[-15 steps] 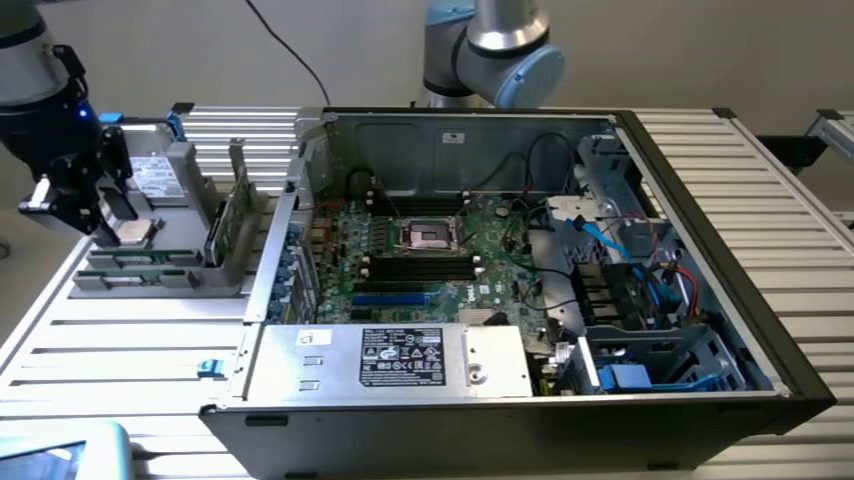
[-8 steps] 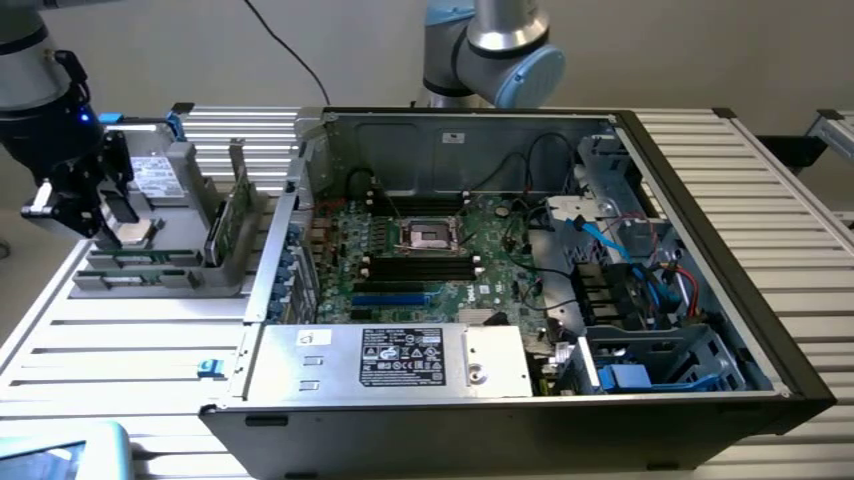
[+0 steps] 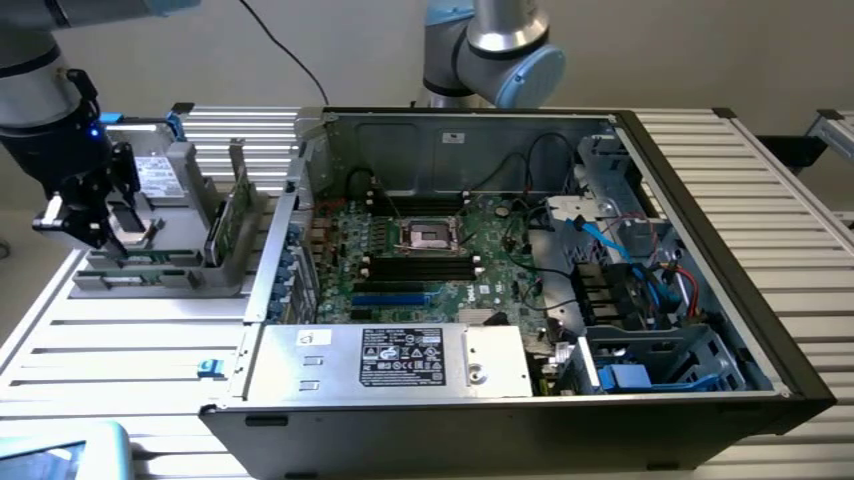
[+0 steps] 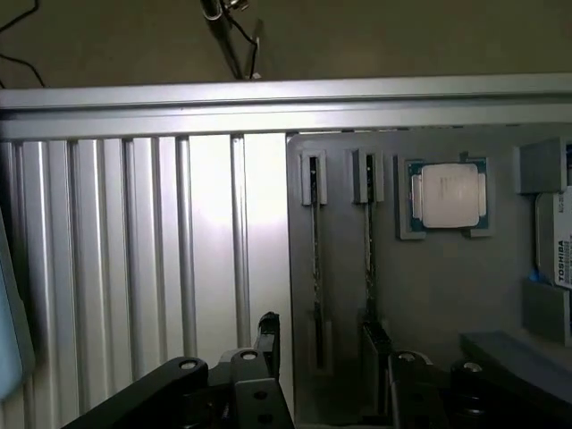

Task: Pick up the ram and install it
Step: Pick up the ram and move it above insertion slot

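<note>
Pincer (image 4: 322, 338) released, dark fingers apart, over the matte grey holder's (image 4: 438, 295) edge; two thin flat ram sticks (image 4: 315, 259) upright in its slots.

Table (image 4: 134, 268) beside the fingers (image 4: 268, 335): ribbed bare metal, satin sheen. Tray (image 4: 429, 304) under the fingers: smooth matt grey plastic. Chip (image 4: 450, 195) beyond them: dull metal lid.

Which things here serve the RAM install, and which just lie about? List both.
For the job: RAM stick in its grey holder; black memory slots on the motherboard.
Lying about: processor chip; Toshiba hard drive; power supply.
</note>
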Tool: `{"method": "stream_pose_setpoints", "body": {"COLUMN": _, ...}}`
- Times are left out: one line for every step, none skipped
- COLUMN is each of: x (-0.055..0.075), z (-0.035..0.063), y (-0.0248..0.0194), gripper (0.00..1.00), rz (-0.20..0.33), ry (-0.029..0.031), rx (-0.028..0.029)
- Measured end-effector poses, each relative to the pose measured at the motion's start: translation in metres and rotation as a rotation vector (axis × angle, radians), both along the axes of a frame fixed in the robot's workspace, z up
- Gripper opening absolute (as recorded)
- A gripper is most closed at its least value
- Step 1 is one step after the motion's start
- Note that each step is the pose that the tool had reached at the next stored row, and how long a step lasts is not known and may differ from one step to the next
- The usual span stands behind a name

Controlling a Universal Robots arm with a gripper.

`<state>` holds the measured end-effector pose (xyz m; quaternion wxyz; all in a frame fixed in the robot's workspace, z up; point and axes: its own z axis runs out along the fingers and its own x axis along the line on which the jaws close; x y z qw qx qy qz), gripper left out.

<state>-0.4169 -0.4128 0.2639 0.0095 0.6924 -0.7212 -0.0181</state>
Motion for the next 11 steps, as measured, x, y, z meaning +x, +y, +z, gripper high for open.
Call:
{"method": "stream_pose_setpoints", "body": {"x": 0.001, "z": -0.0018, "y": 0.0, "gripper": 0.49, "rz": -0.001, "ry": -0.0001, "rx": 0.0}}
{"method": "stream_pose_setpoints", "body": {"x": 0.001, "z": -0.0038, "y": -0.0002, "gripper": 0.49, "rz": -0.002, "ry": -0.0002, "rx": 0.0001}}
{"method": "stream_pose_setpoints", "body": {"x": 0.001, "z": -0.0056, "y": -0.0005, "gripper": 0.49, "rz": -0.003, "ry": -0.0002, "rx": 0.0001}}
{"method": "stream_pose_setpoints", "body": {"x": 0.001, "z": -0.0074, "y": -0.0008, "gripper": 0.49, "rz": -0.003, "ry": -0.0001, "rx": 0.0001}}
{"method": "stream_pose_setpoints", "body": {"x": 0.001, "z": -0.0091, "y": -0.0011, "gripper": 0.49, "rz": -0.003, "ry": 0.0, "rx": 0.0}}
{"method": "stream_pose_setpoints", "body": {"x": 0.001, "z": -0.0109, "y": -0.0013, "gripper": 0.49, "rz": -0.003, "ry": -0.0001, "rx": 0.0}}
{"method": "stream_pose_setpoints", "body": {"x": 0.001, "z": -0.0128, "y": -0.0016, "gripper": 0.49, "rz": -0.003, "ry": 0.0, "rx": 0.0}}
{"method": "stream_pose_setpoints", "body": {"x": 0.001, "z": -0.0146, "y": -0.0018, "gripper": 0.49, "rz": -0.003, "ry": -0.0001, "rx": 0.0001}}
{"method": "stream_pose_setpoints", "body": {"x": 0.001, "z": -0.0164, "y": -0.002, "gripper": 0.49, "rz": -0.004, "ry": -0.0002, "rx": 0.0001}}
{"method": "stream_pose_setpoints", "body": {"x": 0.001, "z": -0.0184, "y": -0.0023, "gripper": 0.49, "rz": -0.004, "ry": -0.0003, "rx": 0.0001}}
{"method": "stream_pose_setpoints", "body": {"x": 0.001, "z": -0.0201, "y": -0.0026, "gripper": 0.49, "rz": -0.004, "ry": -0.0001, "rx": 0.0001}}
